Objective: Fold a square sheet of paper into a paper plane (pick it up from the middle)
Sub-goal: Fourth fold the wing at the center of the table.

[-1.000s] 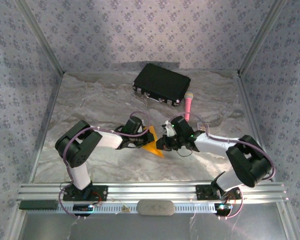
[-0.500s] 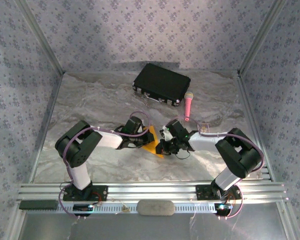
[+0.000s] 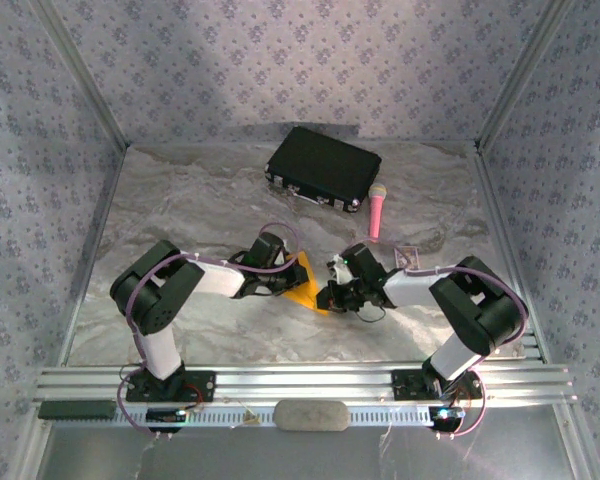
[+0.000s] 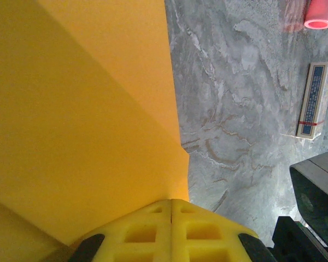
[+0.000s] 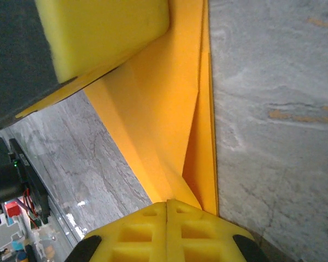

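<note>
The desk (image 3: pixel 180 215) has a grey, marbled top with pale veins and a slight sheen, and its near right part catches more light than the far corners. Walls (image 3: pixel 280 60) papered in pale blue-grey with small repeated sprigs close off the far, left and right sides, with bare metal posts (image 3: pixel 80 75) slanting up from the far corners. A ribbed aluminium rail (image 3: pixel 310 380) runs along the near edge and carries both arm bases. The paper (image 3: pixel 308 285), an orange-yellow creased wedge, sits about midway between the left and right edges and somewhat nearer the near edge, between the two arms. The left fingers (image 4: pixel 142 232) are pressed together on one edge of it, and the right fingers (image 5: pixel 142 232) are clamped on its folded layers from the other side. Whether the paper touches the desk I cannot tell. A black case (image 3: pixel 323 167) lies askew by the middle of the far edge, with a pink microphone (image 3: pixel 376 212) just beside its right-hand corner. A small flat box (image 4: pixel 314 101) with a blue and red label lies right of the paper.
</note>
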`<state>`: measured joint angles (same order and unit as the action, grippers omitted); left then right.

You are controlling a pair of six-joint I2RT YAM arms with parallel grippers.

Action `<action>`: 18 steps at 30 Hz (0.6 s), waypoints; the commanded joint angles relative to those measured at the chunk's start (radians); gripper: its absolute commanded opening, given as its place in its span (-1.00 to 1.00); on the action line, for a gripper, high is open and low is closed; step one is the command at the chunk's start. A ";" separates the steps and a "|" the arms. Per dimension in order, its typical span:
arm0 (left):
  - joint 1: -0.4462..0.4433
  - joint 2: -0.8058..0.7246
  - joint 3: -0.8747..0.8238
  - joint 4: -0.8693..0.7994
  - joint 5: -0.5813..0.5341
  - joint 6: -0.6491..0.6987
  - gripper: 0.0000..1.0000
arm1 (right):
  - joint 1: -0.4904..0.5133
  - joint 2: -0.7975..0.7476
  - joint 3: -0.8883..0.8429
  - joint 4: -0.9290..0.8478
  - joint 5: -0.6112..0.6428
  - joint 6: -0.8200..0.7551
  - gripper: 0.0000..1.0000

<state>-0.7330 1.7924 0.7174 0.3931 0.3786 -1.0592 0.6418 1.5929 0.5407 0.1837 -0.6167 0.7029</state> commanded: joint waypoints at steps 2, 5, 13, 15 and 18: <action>0.016 0.032 -0.018 -0.068 -0.032 0.015 -1.00 | -0.007 -0.009 -0.027 0.010 -0.025 0.034 -0.96; 0.018 0.030 -0.016 -0.071 -0.032 0.016 -1.00 | 0.007 -0.058 0.007 -0.033 -0.011 0.015 -0.95; 0.017 0.030 -0.017 -0.069 -0.031 0.015 -1.00 | 0.020 -0.066 0.026 -0.068 -0.028 -0.006 -0.95; 0.018 0.031 -0.017 -0.066 -0.030 0.015 -1.00 | 0.021 -0.052 0.019 -0.072 -0.028 -0.009 -0.95; 0.018 0.030 -0.019 -0.066 -0.030 0.015 -1.00 | 0.013 -0.047 -0.003 -0.073 -0.013 -0.007 -0.96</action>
<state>-0.7265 1.7927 0.7174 0.3931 0.3790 -1.0592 0.6567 1.5314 0.5522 0.1448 -0.6281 0.7136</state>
